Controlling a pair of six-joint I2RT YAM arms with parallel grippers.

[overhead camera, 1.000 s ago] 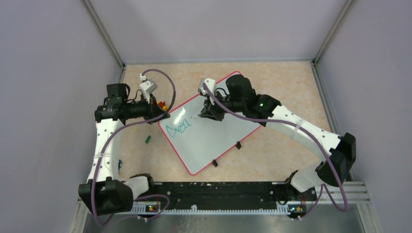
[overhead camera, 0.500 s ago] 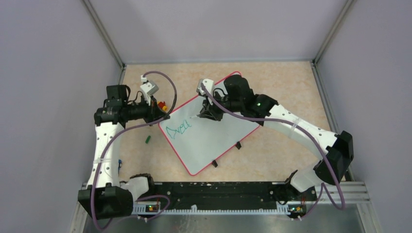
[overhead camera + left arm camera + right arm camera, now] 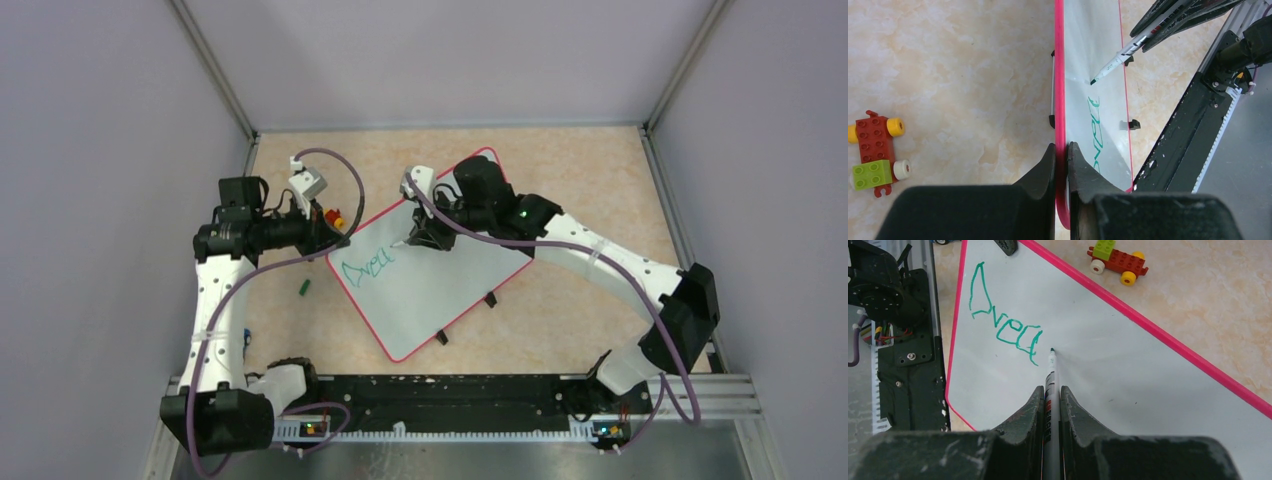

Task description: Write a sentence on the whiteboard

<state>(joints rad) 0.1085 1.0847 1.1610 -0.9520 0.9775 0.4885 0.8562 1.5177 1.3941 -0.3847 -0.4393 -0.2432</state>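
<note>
From above, the whiteboard (image 3: 450,290) is seen slantwise on the surface (image 3: 580,180), its left rim pinched by the left fingers (image 3: 338,239), with the right fingers (image 3: 420,238) over it. At the left wrist, that clamp is confirmed. At the right wrist, the marker (image 3: 1050,385) is gripped, its tip just right of the last letter of the sentence (image 3: 1005,325).

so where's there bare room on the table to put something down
Bare tabletop right of the whiteboard, and the far strip behind it. Crowded on its left: left gripper clamping the rim, toy car, small green piece.
</note>
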